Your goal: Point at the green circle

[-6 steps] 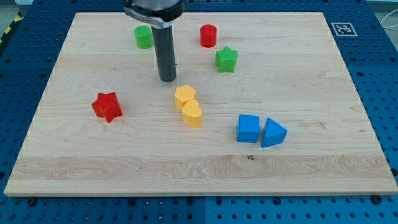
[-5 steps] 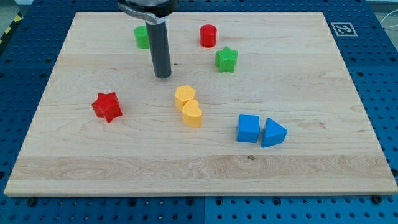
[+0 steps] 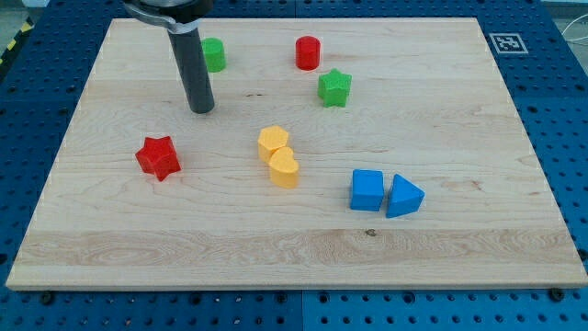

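Note:
The green circle (image 3: 214, 54) stands near the view's top, left of centre, on the wooden board (image 3: 459, 119). My dark rod comes down from the view's top left, and my tip (image 3: 201, 108) rests on the board just below and slightly left of the green circle, a short gap apart from it. The rod partly covers the green circle's left edge.
A red circle (image 3: 308, 52) and a green star (image 3: 334, 88) lie to the right of the green circle. A red star (image 3: 158, 157) lies at the left. Two yellow blocks (image 3: 278, 157) touch at the centre. A blue cube (image 3: 367, 190) and blue triangle (image 3: 403, 196) touch at lower right.
My tip has moved to the view's left and slightly up, from right of and below the green circle to below and left of it. No block has moved.

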`<action>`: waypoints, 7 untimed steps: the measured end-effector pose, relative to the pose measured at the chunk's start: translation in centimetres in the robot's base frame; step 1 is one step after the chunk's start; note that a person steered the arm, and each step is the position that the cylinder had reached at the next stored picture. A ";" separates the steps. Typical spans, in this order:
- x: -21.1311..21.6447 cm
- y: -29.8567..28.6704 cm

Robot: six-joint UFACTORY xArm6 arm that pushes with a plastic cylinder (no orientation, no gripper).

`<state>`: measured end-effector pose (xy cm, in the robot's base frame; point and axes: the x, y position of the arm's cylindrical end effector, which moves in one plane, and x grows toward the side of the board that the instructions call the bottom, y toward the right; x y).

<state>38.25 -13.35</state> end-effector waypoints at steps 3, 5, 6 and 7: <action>-0.3 -2.4; -0.3 -4.2; -0.6 -5.4; -1.6 -6.0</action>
<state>36.64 -19.31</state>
